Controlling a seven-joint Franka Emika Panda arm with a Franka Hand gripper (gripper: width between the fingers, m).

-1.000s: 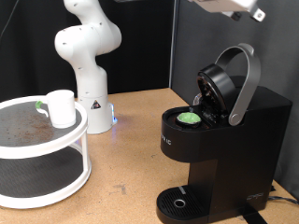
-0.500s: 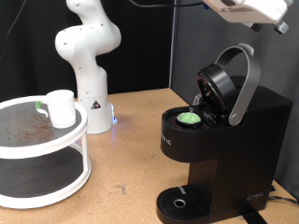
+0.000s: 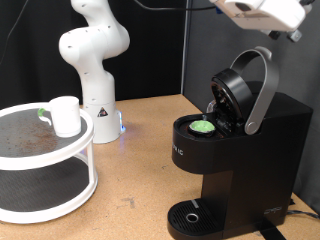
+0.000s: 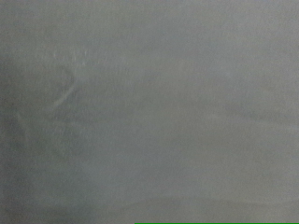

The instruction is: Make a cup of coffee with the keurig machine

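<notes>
The black keurig machine [image 3: 240, 150] stands at the exterior view's right with its silver-grey lid handle [image 3: 262, 88] raised and the lid open. A dark pod with a green top [image 3: 203, 127] sits in the open holder. The white cup [image 3: 66, 115] stands on the top shelf of a round two-tier stand [image 3: 45, 160] at the exterior view's left. Only part of my white hand [image 3: 265, 13] shows at the exterior view's top right, above the machine; its fingertips show just below it. The wrist view is a blurred grey field and shows nothing.
The white robot base [image 3: 95, 60] stands at the back, beside the stand. The machine's round drip tray [image 3: 190, 215] sits at the bottom. A brown tabletop [image 3: 140, 175] lies between stand and machine.
My hand moved towards the exterior view's right along the top edge, then shifted slightly back left. The machine, pod and cup have not moved.
</notes>
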